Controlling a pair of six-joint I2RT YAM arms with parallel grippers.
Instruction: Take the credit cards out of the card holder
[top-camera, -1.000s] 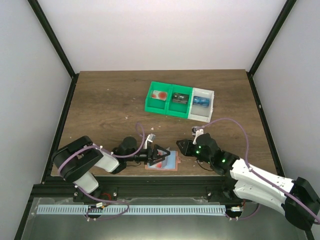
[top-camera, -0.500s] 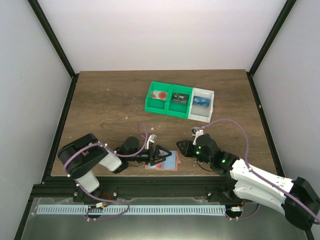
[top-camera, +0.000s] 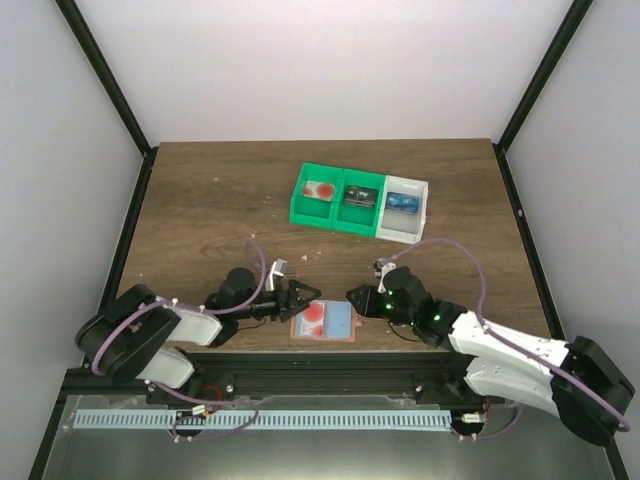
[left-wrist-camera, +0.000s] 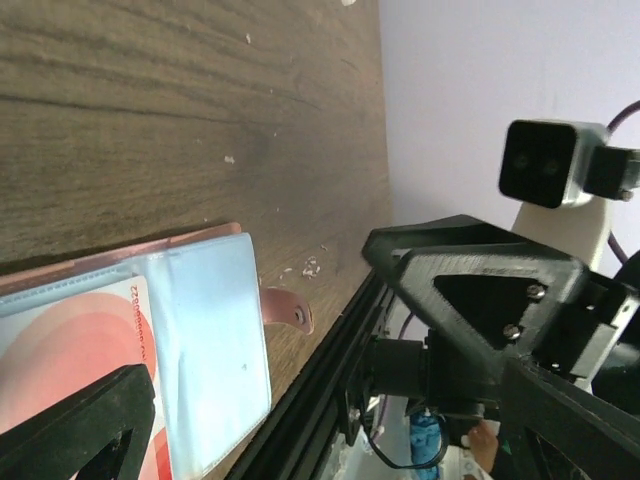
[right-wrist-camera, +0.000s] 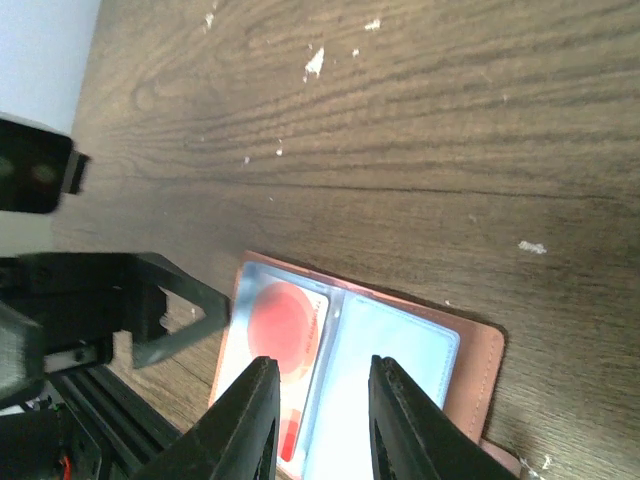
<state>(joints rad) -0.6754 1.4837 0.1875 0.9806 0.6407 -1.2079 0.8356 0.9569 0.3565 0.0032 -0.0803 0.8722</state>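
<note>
The salmon-pink card holder (top-camera: 327, 338) lies open and flat by the table's near edge. A credit card (top-camera: 313, 317) with a red disc fills its left clear pocket; the right pocket (top-camera: 342, 320) shows pale blue. My left gripper (top-camera: 303, 303) is wide open at the holder's left edge, holding nothing. In the left wrist view the credit card (left-wrist-camera: 70, 350) and holder (left-wrist-camera: 215, 340) lie at the lower left, partly behind one of its fingers. My right gripper (right-wrist-camera: 320, 365) hovers over the holder's right edge, jaws apart and empty.
A green two-part bin (top-camera: 338, 200) and a white bin (top-camera: 405, 208) with small items stand at the back. The black frame rail (top-camera: 320, 352) runs just below the holder. A pink strap tab (left-wrist-camera: 287, 308) sticks out from the holder. White crumbs dot the wood.
My left gripper has drawn back leftward from over the holder to its left edge, uncovering the red-disc card. My right gripper has edged left toward the holder.
</note>
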